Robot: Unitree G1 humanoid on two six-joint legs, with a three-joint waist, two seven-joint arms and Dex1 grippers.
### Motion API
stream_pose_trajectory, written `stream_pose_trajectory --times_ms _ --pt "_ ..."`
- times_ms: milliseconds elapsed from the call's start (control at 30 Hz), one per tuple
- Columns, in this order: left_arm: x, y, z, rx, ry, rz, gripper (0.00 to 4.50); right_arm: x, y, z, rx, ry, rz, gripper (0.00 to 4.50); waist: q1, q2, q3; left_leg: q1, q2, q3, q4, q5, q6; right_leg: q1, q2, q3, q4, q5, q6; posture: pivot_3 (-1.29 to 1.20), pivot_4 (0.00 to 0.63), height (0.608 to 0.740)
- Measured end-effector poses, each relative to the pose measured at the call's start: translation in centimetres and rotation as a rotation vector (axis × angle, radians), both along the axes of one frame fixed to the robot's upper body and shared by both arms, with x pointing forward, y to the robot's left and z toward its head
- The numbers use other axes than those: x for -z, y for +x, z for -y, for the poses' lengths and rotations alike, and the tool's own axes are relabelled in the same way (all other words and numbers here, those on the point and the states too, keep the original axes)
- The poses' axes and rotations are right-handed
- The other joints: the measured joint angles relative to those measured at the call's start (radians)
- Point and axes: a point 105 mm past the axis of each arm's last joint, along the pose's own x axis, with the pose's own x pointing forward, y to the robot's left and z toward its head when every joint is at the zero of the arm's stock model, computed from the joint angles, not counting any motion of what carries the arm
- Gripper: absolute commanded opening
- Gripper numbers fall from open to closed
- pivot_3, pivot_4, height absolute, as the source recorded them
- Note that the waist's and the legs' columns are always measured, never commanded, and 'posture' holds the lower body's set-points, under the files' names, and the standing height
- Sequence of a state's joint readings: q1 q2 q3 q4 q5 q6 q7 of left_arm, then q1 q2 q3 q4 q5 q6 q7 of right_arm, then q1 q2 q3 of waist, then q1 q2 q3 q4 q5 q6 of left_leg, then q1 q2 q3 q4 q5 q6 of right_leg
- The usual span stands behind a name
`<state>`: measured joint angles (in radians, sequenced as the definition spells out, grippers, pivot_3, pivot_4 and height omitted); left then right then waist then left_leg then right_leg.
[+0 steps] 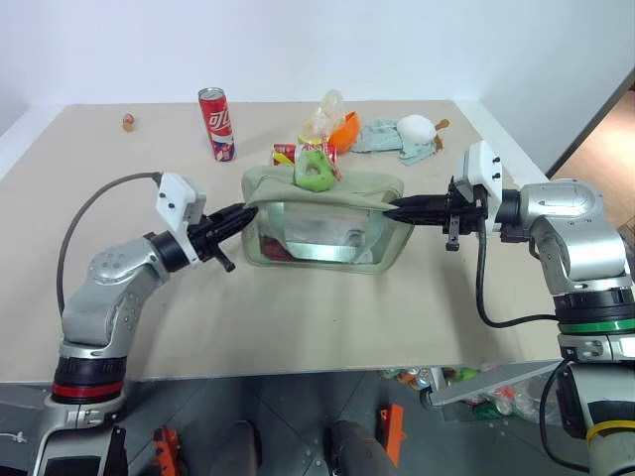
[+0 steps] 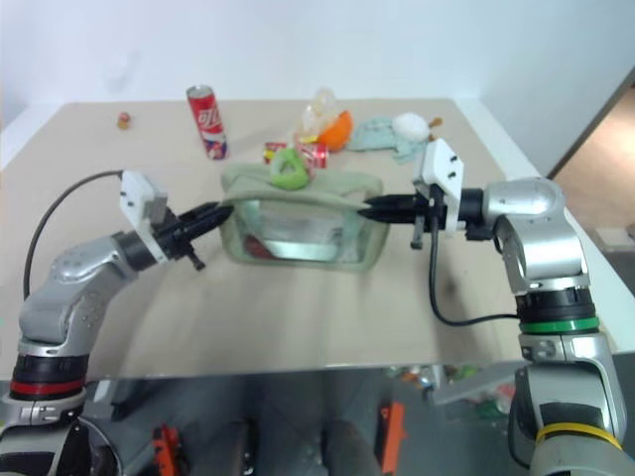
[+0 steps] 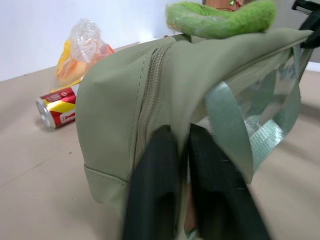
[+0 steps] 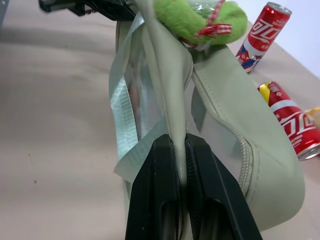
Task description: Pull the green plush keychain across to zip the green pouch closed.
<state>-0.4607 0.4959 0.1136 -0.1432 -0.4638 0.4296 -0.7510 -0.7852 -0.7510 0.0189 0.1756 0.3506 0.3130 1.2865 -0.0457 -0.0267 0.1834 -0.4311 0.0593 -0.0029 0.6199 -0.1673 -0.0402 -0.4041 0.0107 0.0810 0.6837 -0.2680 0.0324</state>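
The green pouch [image 1: 317, 223] stands in the middle of the table, its clear side panel facing me. On its top rests the green plush keychain [image 1: 316, 171], a fuzzy lime charm with a red-and-white checked ribbon. My left gripper [image 1: 248, 211] is shut on the pouch's left end, and the left wrist view shows the black fingers [image 3: 155, 190] pinching the fabric beside the zipper. At the opposite end, my right gripper [image 1: 389, 208] is shut on the pouch; its fingers [image 4: 160, 190] clamp the fabric edge. The pouch rests on the table, held between the two grippers.
Behind the pouch, a red soda can [image 1: 216, 123] stands upright and another can [image 1: 286, 154] lies on its side. An orange cup [image 1: 344, 129], crumpled clear plastic [image 1: 327, 107], a mint rag [image 1: 382, 137] and a white round toy [image 1: 417, 127] crowd the back right.
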Motion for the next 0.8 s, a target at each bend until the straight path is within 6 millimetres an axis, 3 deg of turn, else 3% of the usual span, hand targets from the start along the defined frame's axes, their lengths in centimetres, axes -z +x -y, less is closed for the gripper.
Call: stream_pose_trajectory --times_ms 200,367,433,533,700,733,800 --pt "0.0 0.1 0.1 0.004 0.005 0.004 0.00 -2.4 -0.9 -1.5 -0.040 0.097 0.037 2.74 0.000 0.000 0.000 0.000 0.000 0.000 0.000 0.000 0.000 0.000 0.000 0.000 0.000 0.000 0.000 0.00 0.150 0.740" --pt "-0.1 0.1 0.4 0.015 0.009 -0.002 0.00 -6.0 -1.4 -5.0 -0.083 0.197 0.156 4.47 0.000 0.000 0.000 0.000 0.000 0.000 0.000 0.000 0.000 0.000 0.000 0.000 0.000 0.000 0.001 0.00 0.150 0.740" --pt "0.0 0.0 0.5 0.021 0.011 -0.004 0.00 -6.6 -1.2 -6.4 -0.095 0.223 0.180 4.47 0.001 0.000 0.000 0.000 0.000 -0.001 0.000 0.000 0.000 0.000 0.000 -0.001 0.000 0.000 0.000 0.00 0.150 0.740" --pt "-0.1 -0.1 0.7 0.027 0.015 -0.001 0.00 -5.8 -0.4 -8.1 -0.106 0.232 0.167 4.47 0.002 -0.001 0.000 -0.001 0.000 -0.001 0.000 0.000 0.000 0.000 0.000 -0.001 0.000 0.000 0.000 0.00 0.150 0.740" --pt "-0.2 -0.4 1.5 0.050 0.020 0.003 0.00 -3.8 1.4 -8.8 -0.088 0.217 0.112 4.47 0.004 -0.001 0.000 -0.002 -0.001 -0.001 0.000 0.000 0.000 -0.001 -0.001 -0.001 0.000 0.001 -0.001 0.00 0.150 0.740" --pt "-0.2 -0.4 1.5 0.047 0.018 0.002 0.00 -3.4 1.7 -8.7 -0.080 0.212 0.103 3.96 0.003 -0.001 0.000 -0.002 -0.001 -0.001 0.000 0.000 0.000 -0.001 -0.001 -0.001 0.000 0.001 -0.001 0.00 0.150 0.740" --pt "-0.2 -0.3 1.5 0.042 0.017 0.002 0.00 -2.9 2.1 -8.5 -0.074 0.202 0.089 3.48 0.003 -0.001 0.000 -0.002 -0.001 -0.001 0.000 0.000 0.000 -0.001 -0.001 -0.001 0.000 0.001 -0.002 0.00 0.150 0.740"
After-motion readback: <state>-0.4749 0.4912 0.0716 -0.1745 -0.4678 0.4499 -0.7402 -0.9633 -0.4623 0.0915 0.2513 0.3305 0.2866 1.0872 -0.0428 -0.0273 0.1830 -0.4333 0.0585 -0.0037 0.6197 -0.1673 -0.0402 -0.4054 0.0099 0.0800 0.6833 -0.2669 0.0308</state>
